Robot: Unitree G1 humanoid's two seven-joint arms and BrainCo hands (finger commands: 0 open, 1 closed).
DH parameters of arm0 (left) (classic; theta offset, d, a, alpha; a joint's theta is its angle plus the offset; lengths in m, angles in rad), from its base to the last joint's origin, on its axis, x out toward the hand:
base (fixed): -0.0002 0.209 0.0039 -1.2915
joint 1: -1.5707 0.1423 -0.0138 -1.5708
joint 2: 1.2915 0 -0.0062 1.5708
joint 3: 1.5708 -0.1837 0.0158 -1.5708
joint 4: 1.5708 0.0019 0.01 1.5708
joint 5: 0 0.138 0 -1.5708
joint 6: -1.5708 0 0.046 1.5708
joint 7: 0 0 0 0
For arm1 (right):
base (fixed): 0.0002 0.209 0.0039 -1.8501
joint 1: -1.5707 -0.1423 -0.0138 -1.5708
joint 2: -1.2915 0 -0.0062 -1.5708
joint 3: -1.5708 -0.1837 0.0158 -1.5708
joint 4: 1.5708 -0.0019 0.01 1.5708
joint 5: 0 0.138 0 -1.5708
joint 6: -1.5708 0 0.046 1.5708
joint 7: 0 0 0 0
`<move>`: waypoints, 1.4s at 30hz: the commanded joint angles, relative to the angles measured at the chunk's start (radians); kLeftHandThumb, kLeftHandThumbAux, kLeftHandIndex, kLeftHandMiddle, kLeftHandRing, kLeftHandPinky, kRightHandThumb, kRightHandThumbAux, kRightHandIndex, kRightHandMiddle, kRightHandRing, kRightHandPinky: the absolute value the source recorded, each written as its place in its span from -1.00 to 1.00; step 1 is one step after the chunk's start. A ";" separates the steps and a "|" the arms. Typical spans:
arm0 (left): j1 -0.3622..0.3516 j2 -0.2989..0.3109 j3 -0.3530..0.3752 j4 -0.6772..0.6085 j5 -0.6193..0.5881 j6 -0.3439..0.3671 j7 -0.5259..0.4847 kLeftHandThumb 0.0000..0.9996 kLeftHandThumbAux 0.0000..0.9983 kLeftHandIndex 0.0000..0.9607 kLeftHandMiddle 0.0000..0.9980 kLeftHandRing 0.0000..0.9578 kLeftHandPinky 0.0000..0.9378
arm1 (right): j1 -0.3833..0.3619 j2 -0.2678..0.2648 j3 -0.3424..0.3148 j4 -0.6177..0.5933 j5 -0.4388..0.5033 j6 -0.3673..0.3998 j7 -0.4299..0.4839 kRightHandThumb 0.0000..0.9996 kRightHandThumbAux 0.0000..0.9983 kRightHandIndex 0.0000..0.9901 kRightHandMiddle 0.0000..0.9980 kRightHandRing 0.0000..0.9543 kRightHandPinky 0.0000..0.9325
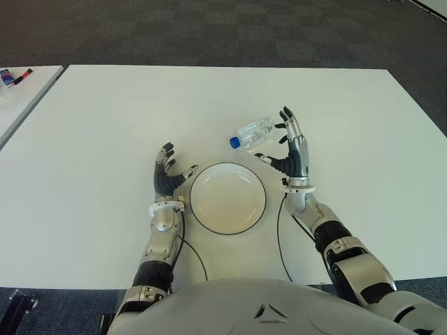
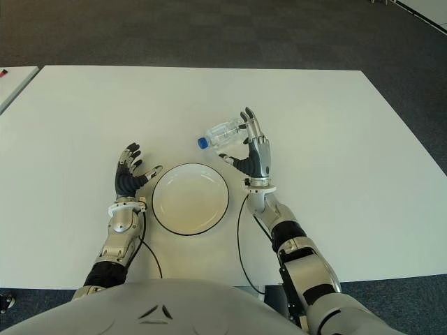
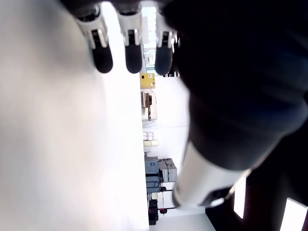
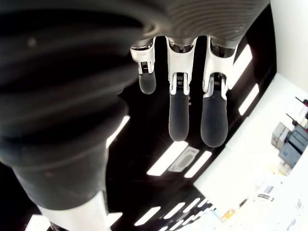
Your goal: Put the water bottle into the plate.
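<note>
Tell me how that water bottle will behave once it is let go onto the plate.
The water bottle lies on its side beside the right hand, not gripped. It looks clear and thin-walled, so probably light. Round-bodied, it may roll on the shallow plate and slip over its low rim.

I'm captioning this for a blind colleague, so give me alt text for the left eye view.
The right hand, fingers spread, is beside a water bottle on its side just beyond an empty plate on a white table. The left hand shows open left of the plate.

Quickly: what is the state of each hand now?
Left hand: open, holding nothing, left of the plate.
Right hand: open, beside the water bottle.
</note>
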State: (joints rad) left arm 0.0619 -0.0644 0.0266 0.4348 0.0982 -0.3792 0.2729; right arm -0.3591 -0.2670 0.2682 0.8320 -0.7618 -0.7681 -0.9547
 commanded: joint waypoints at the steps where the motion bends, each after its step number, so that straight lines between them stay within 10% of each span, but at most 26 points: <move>1: 0.016 -0.012 0.004 0.034 0.001 0.028 0.009 -1.00 0.95 -0.70 -0.71 -0.72 -0.65 | -0.023 -0.022 0.011 0.016 0.022 -0.023 0.035 -1.00 0.83 -1.00 -0.99 -0.34 0.37; 24: 0.012 -0.018 0.007 0.042 -0.006 0.030 0.012 -1.00 0.96 -0.70 -0.71 -0.72 -0.65 | -0.135 -0.142 0.100 0.077 -0.045 -0.007 0.093 -1.00 0.92 -1.00 -1.00 -0.59 0.20; 42: -0.007 -0.019 0.008 0.069 -0.007 0.015 0.011 -1.00 0.96 -0.72 -0.72 -0.73 -0.65 | -0.238 -0.131 0.150 0.132 -0.056 0.038 0.110 -1.00 0.91 -1.00 -1.00 -0.70 -0.11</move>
State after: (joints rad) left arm 0.0478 -0.0653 0.0290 0.4631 0.0973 -0.4005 0.2760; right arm -0.5449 -0.4130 0.4023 0.9257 -0.8073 -0.7602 -0.8694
